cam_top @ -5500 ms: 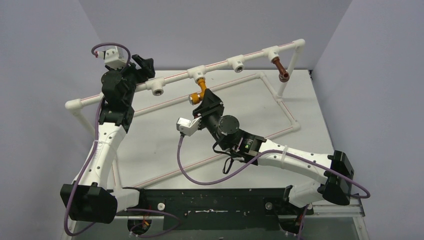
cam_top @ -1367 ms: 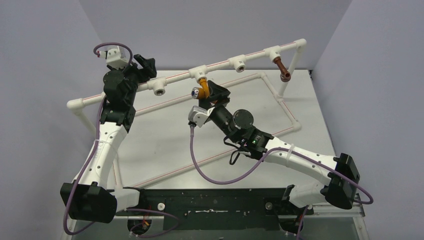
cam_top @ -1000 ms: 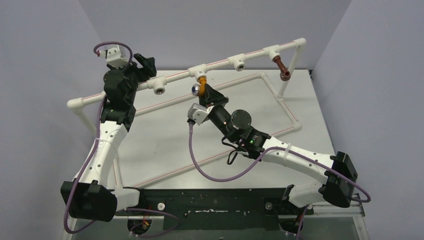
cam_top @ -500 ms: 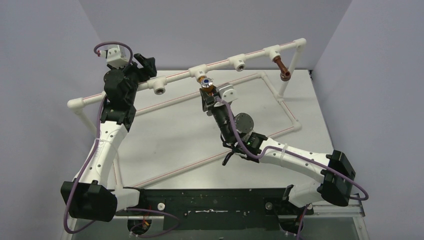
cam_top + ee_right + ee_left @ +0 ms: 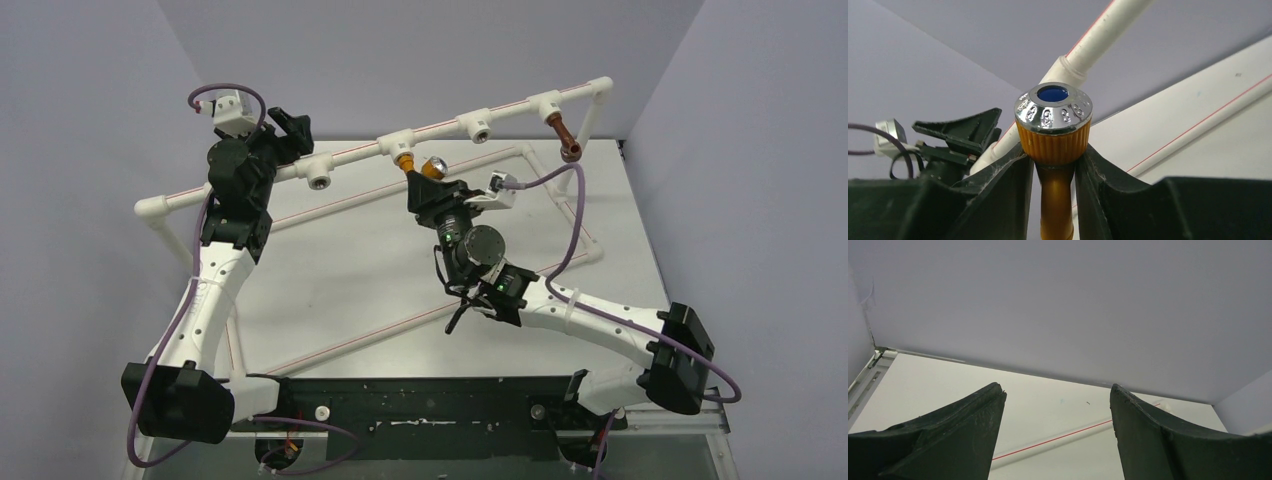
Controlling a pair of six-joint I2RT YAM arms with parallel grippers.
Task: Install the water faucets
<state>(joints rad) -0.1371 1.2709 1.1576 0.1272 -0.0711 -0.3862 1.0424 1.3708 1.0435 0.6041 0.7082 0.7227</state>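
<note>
1. My right gripper [image 5: 1053, 152] is pinching the orange faucet [image 5: 1053, 137], one finger on each side just under its ribbed collar
2. My left gripper [image 5: 1055, 388] is spread with nothing between its fingers, up by the left stretch of the white pipe [image 5: 350, 157], so nothing is steadying the frame
3. The orange faucet sits at the middle socket [image 5: 400, 148] of the far pipe, stem end at the socket mouth; I cannot tell how deep it is seated
4. Risk: if I turn it off-axis, I judge it could go in crooked and jam
5. Risk: my hold is narrow and low on the collar, so the fingers could slip round it instead of turning it
6. Risk: with the pipe unheld, a hard twist could swing the whole frame on the table [image 5: 330, 270]
7. Risk: my wrist cable [image 5: 560, 215] loops out to the right near the frame and might catch on it
8. The faucet looks golden-orange, with a slim stem and a round silver end with a blue centre
9. The brown faucet [image 5: 566, 137] hangs from the far-right socket, spout bent downward
</note>
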